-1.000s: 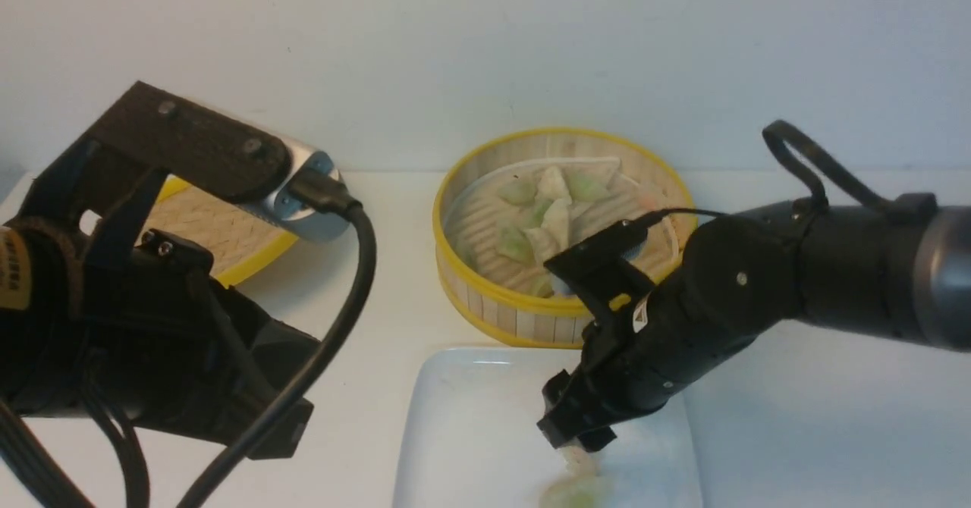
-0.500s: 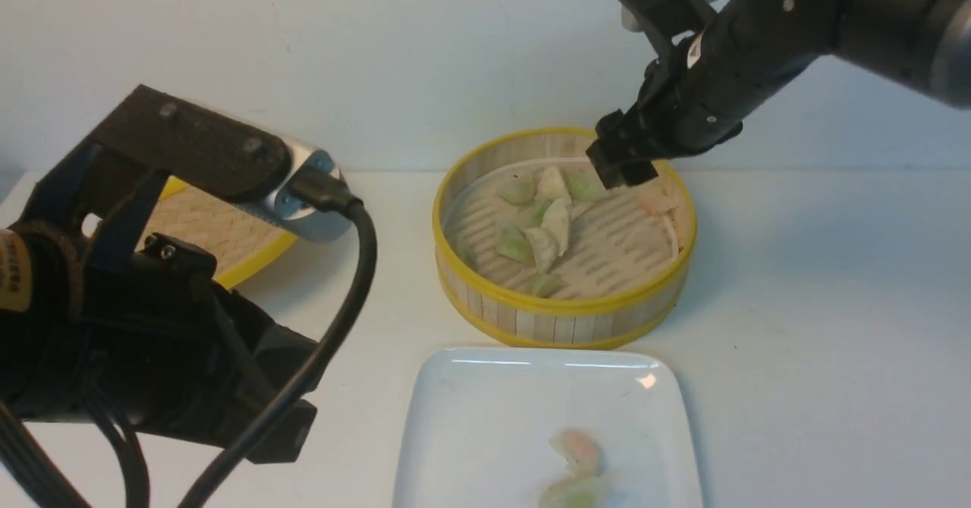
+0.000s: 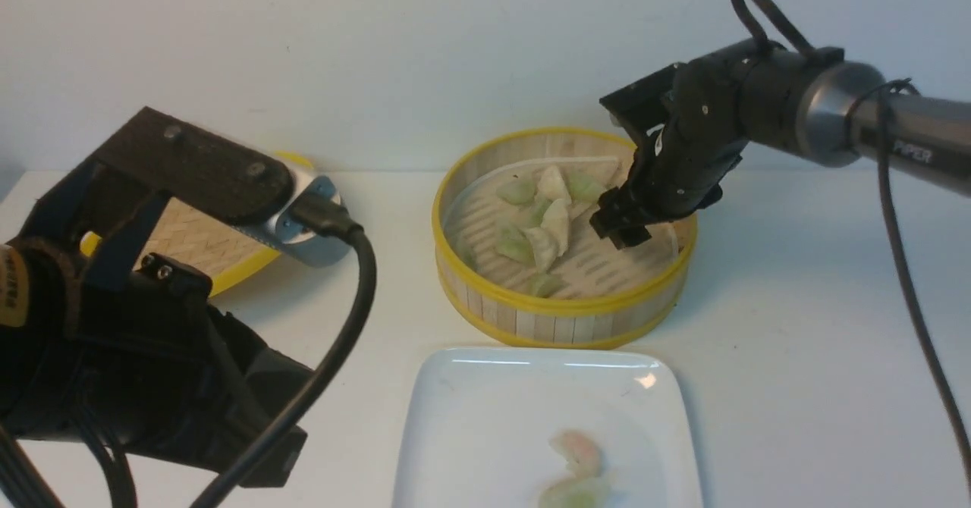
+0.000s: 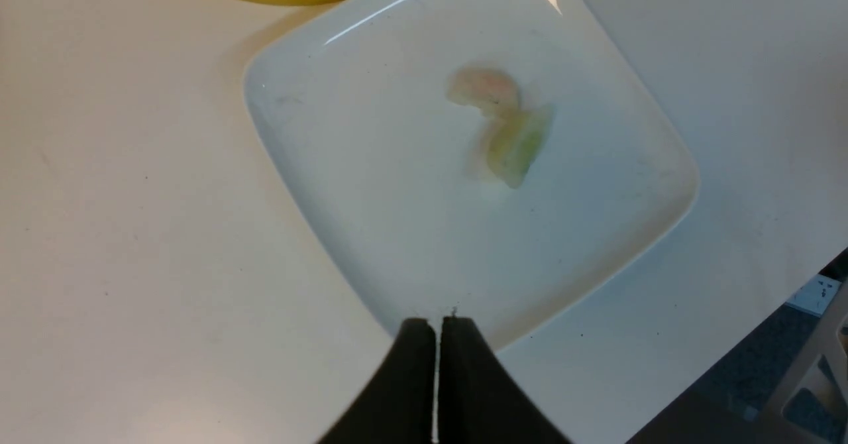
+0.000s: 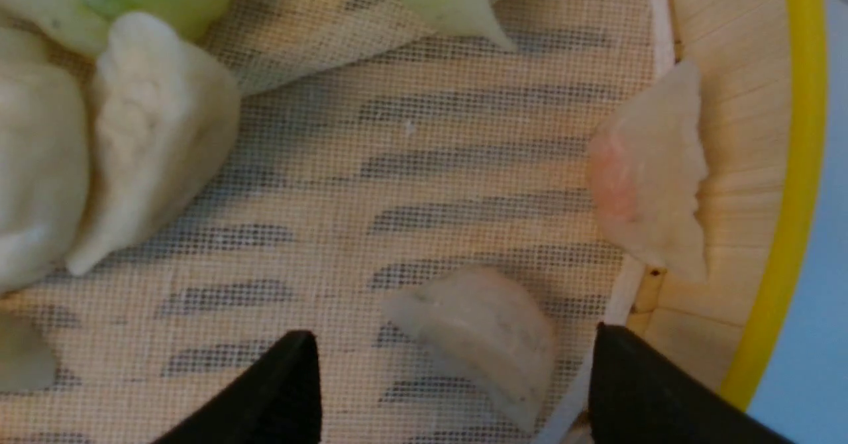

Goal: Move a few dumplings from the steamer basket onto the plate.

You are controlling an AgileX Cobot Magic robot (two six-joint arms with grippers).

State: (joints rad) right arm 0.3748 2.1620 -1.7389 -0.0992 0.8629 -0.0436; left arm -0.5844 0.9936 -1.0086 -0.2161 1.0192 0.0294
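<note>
In the front view, the steamer basket [image 3: 561, 326] is seen standing on a white surface [image 3: 796, 387], with pale and light green dumplings [image 3: 557, 224] gathered on its cloth lining. The plate [image 3: 470, 417] is placed on the near side of the basket, and a pinkish dumpling [image 3: 580, 451] and a light green dumpling [image 3: 574, 493] are held on it, touching. A woven lid [image 3: 216, 243] is partly hidden by the left arm [image 3: 98, 341], to the left of the basket. The right pincer [image 3: 620, 229] is lowered over the basket's right part. In the left wrist view, the left pincer [image 4: 437, 328] is closed, with nothing gripped. In the right wrist view, the right pincer is spread wide inside the basket's rim; a whitish dumpling [image 5: 490, 338] is seen between its fingertips, ungripped, and a pink-tinged dumpling [image 5: 649, 179] is found near the basket's wall.
</note>
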